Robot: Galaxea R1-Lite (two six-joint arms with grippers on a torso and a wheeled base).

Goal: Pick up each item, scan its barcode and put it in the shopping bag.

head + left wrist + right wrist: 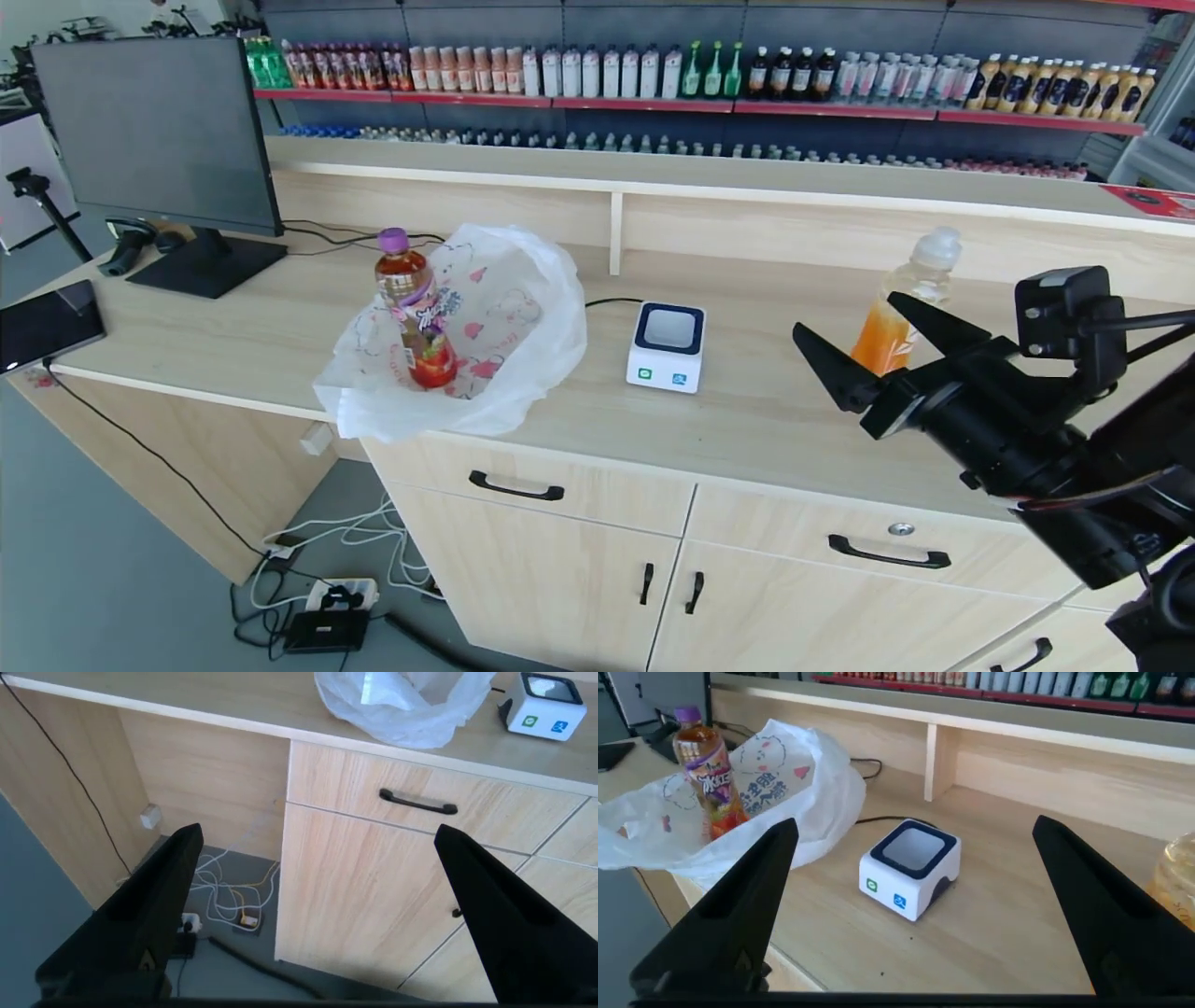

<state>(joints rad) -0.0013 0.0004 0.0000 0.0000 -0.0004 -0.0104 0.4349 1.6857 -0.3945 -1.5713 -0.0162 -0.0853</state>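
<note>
On the pale wooden counter (pixel 766 411), we find the purple-capped red drink bottle (pixel 415 313) standing in the white plastic shopping bag (pixel 541 289). The white-capped orange juice bottle (pixel 913 278), which we judge unscanned, stands beside the white cube scanner (pixel 667 347). The right gripper (pixel 842 313) hovers near it, spread wide and empty. The left gripper (pixel 318 835), equally wide, hangs low before the cabinet.

Light wooden counter (pixel 747 411), with a raised ledge along its far side. Dark monitor (pixel 159 131) upright on its stand at the far left of the counter, with black cables (pixel 345 229) running behind it. Dark tablet (pixel 47 327) at the counter's left edge. Two drawers below the front edge, the left drawer handle (pixel 515 487) black, a round lock (pixel 901 529) on the right drawer. Cabinet doors (pixel 560 579) beneath. White power strip (pixel 345 593) among loose cords on the floor. Wall shelf (pixel 597 101) behind, holding rows of drinks (pixel 653 70).
</note>
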